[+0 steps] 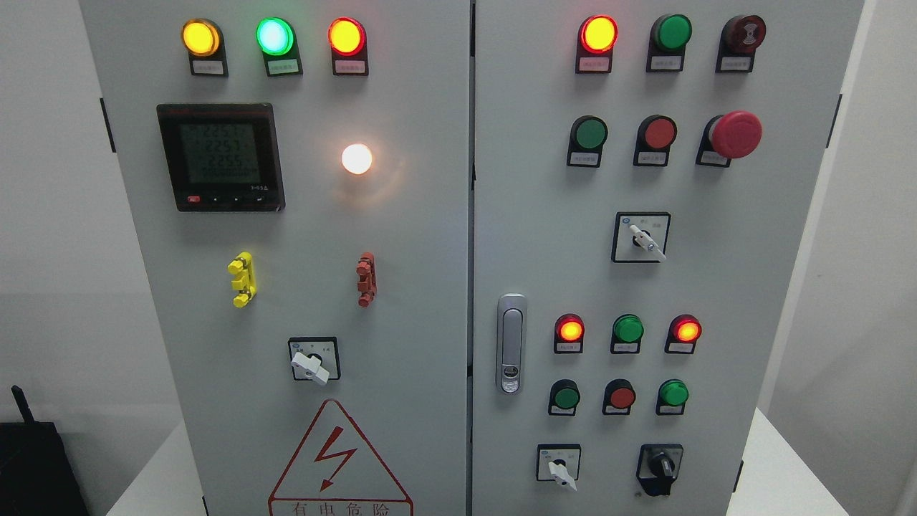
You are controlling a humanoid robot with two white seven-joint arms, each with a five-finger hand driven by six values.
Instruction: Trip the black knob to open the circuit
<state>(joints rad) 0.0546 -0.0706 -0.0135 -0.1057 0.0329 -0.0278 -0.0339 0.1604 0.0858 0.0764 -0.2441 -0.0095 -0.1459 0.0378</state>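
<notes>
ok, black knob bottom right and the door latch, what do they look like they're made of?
Black knob: likely moulded plastic, dark with a soft sheen and faint highlights. Door latch: looks like metal or chromed plastic, silvery and reflective. Neither robot hand is in view.

Plain white walls [43,215] behind
</notes>
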